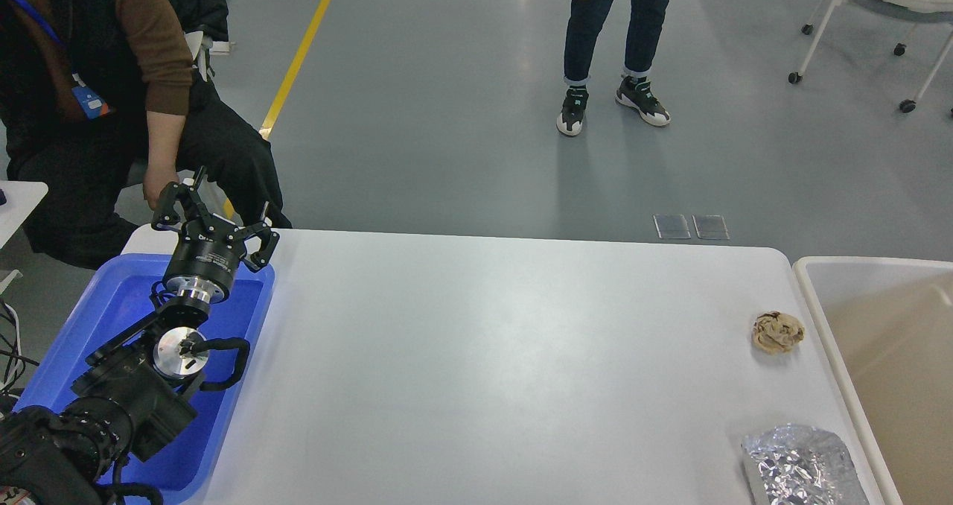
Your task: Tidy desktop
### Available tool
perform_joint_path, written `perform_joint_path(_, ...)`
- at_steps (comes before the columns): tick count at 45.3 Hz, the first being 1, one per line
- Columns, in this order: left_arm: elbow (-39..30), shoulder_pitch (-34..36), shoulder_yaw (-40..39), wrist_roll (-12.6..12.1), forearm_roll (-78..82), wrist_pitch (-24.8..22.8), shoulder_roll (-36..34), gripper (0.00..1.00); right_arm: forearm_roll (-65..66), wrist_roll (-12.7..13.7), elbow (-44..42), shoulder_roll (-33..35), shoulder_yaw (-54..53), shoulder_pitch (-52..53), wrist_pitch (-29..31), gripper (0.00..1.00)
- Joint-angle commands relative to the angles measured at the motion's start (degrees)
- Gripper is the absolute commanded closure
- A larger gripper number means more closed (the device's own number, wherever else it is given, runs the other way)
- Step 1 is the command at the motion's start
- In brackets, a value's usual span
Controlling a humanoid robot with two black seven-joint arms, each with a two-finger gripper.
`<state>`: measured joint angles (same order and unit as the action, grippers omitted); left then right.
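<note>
The left end effector hangs spread wide and empty over the blue tray, while across the white bench 2 light, crushable scraps wait, a crumpled wrapper and foil, best pinched mid-body.

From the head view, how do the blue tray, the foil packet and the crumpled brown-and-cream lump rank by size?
1. Blue tray, clearly largest.
2. Foil packet, partly cut off by the picture's edge.
3. Crumpled lump, smallest, though it lies slightly farther away.
</note>
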<state>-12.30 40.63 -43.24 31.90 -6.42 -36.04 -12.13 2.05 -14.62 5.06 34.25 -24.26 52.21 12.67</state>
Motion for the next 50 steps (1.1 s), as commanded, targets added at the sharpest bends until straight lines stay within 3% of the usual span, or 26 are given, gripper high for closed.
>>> perform_joint_path(1,0.0,-0.02,0.0,0.0,0.0,0.0,0.0,0.0,-0.2,-0.32,16.97,8.73,-7.8,1.67,2.27,0.0)
perform_joint_path(6,0.0,-0.02,0.0,0.0,0.0,0.0,0.0,0.0,0.5,-0.23,27.34,12.06,-16.07,0.27,2.19,0.0)
perform_joint_path(12,0.0,-0.02,0.0,0.0,0.0,0.0,0.0,0.0,0.77,-0.23,33.69,12.69,-17.23,-0.79,2.19,0.0)
perform_joint_path(33,0.0,-0.02,0.0,0.0,0.0,0.0,0.0,0.0,1.82,-0.14,36.68,-3.39,-23.82,-14.67,2.36,0.0)
perform_joint_path(50,0.0,-0.02,0.0,0.0,0.0,0.0,0.0,0.0,11.75,-0.23,40.02,-8.58,-27.16,-20.39,2.27,0.0)
